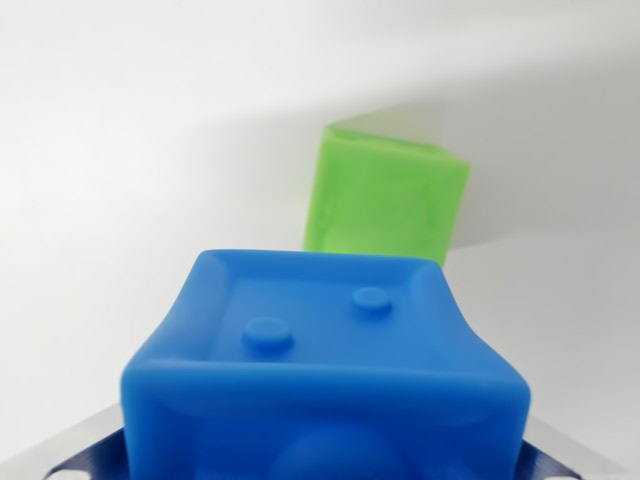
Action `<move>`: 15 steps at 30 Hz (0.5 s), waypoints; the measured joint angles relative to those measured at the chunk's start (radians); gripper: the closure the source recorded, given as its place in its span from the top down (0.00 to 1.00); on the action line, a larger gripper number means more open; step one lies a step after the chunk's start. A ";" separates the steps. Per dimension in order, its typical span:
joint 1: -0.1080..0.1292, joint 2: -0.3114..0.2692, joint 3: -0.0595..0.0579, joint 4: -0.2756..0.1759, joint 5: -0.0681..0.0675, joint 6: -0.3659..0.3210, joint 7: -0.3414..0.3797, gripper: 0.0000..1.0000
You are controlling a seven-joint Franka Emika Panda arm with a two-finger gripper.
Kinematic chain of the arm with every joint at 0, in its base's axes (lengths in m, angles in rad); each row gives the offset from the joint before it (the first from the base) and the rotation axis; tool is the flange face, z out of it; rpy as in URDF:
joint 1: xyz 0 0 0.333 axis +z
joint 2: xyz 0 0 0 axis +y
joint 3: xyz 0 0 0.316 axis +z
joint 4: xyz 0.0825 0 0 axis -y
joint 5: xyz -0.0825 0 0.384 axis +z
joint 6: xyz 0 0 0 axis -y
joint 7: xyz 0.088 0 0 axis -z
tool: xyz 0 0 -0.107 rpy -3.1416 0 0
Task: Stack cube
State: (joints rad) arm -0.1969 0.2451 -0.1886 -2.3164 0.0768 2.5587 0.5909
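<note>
Blue cube (325,365) filling the lower middle of the wrist view, close to the camera, two round studs showing on its top face. Sitting between the metal fingers (95,450) of the hand (325,462), one at each bottom corner, both appearing to press the cube's sides; holding it, seemingly. Green cube (385,200) standing beyond it, upper middle, slightly toward the wrist view's right, resting on the white desk (120,150), casting a soft shadow behind
</note>
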 joint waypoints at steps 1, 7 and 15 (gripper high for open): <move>0.000 0.002 -0.002 0.004 0.001 -0.002 0.007 0.00; -0.004 0.018 -0.009 0.026 0.009 -0.010 0.044 0.00; -0.010 0.037 -0.019 0.057 0.018 -0.023 0.095 0.00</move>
State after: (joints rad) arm -0.2066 0.2818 -0.2080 -2.2589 0.0944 2.5360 0.6863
